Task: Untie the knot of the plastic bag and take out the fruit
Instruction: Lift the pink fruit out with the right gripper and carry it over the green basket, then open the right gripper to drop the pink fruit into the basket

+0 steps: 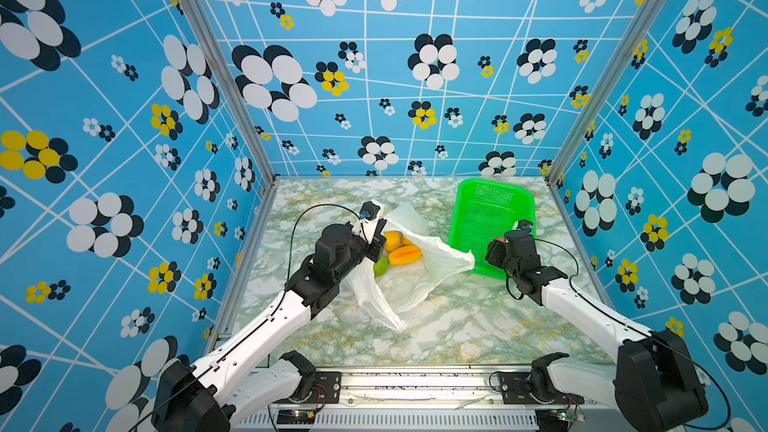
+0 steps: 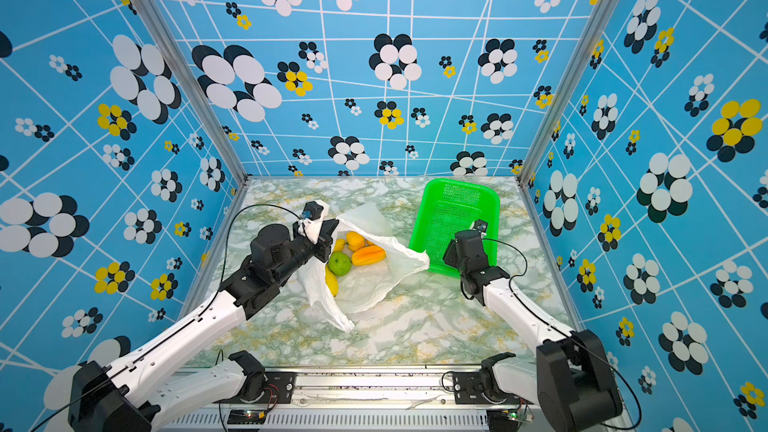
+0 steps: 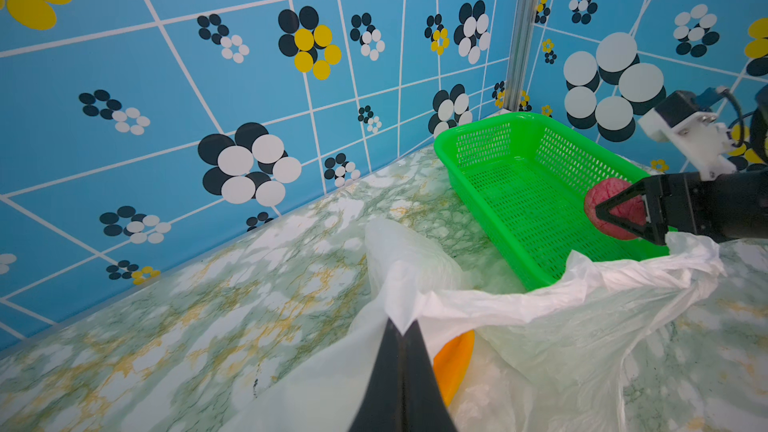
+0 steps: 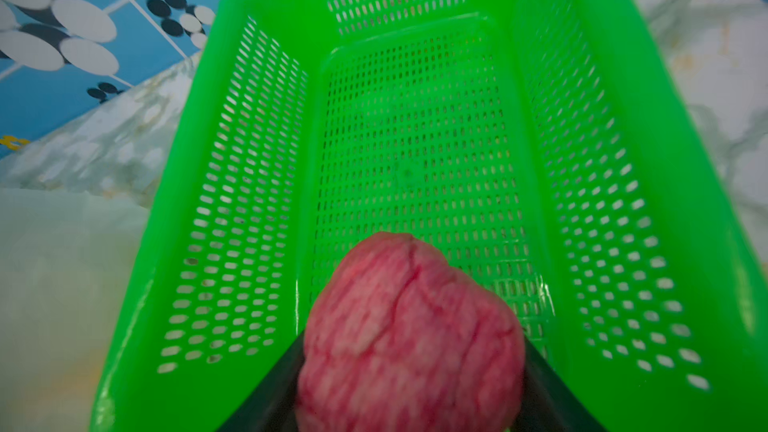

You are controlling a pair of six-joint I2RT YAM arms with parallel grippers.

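Unloading so far: the plastic bag (image 2: 374, 288) lay open at frame centre in both top views, with no knot to be seen; I judged the untying done and the emptying barely begun.
Right gripper (image 4: 411, 371): clasped around the red-pink ball (image 4: 411, 309), poised over the near end of the green basket (image 1: 469, 218), whose mesh floor showed no fruit.
Left gripper (image 3: 402, 326): clenched on the bag's rim, lifting the mouth open.
Fruit left: an orange oblong one (image 2: 368, 255), a green round one (image 2: 340, 263), a yellow one (image 2: 331, 280) and a yellow-orange one (image 2: 355, 240) lay inside the bag; more could be hidden.
Surroundings: marbled worktop (image 1: 457, 326), patterned blue walls.
In the way: a twisted bag corner (image 1: 465, 261), right of centre in a top view, lay against the basket's near rim beside the loaded gripper.
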